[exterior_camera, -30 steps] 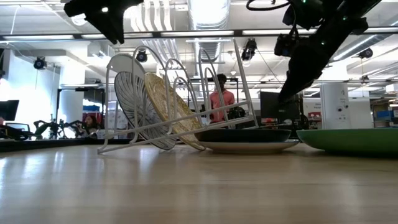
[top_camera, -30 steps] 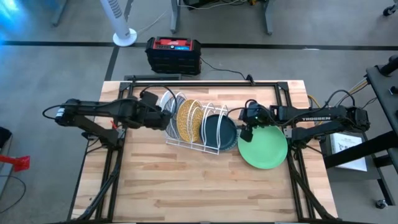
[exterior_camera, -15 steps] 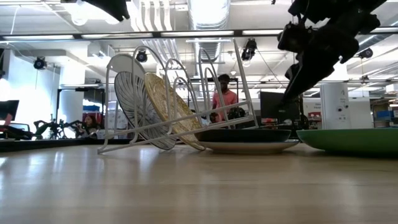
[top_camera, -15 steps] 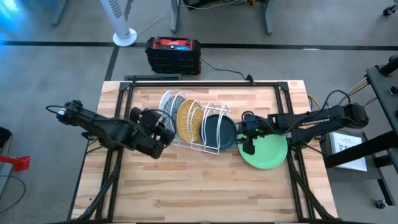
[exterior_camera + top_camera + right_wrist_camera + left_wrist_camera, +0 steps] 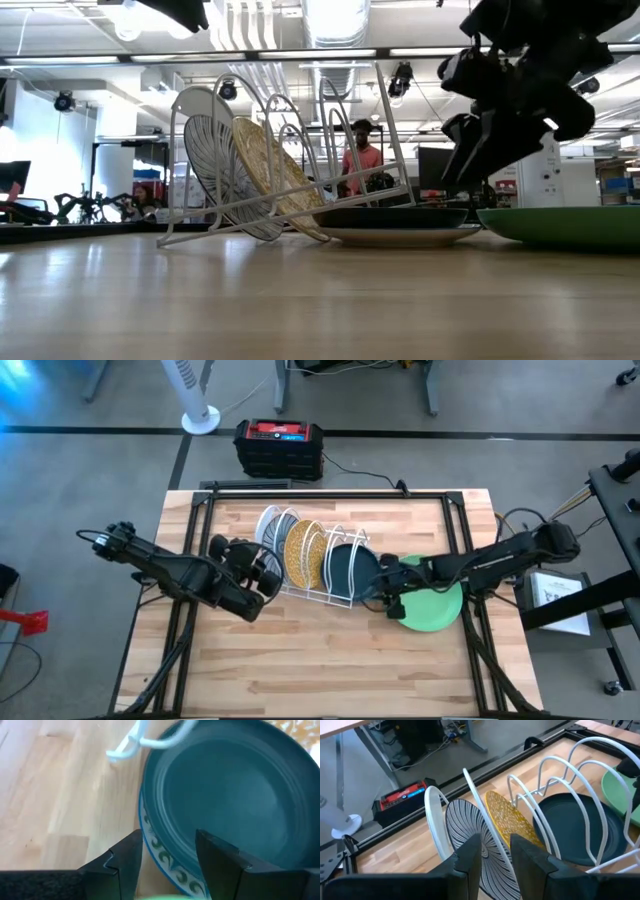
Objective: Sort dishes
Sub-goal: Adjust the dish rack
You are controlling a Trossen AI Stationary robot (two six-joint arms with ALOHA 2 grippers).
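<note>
Wire rack sits mid-worktop, toward the far edge, tipped. Striped plate and mustard speckled plate lean in its slots. Dark teal plate lies flat, stacked on a white blue-patterned plate, under the rack's right end. Light green plate lies flat beside them, toward the right edge. Right gripper hovers at the teal plate's rim, fingers parted, empty. Left gripper sits just left of the rack, fingers slightly apart, empty.

Left gripper and right gripper both parted, arms stretched inward
</note>
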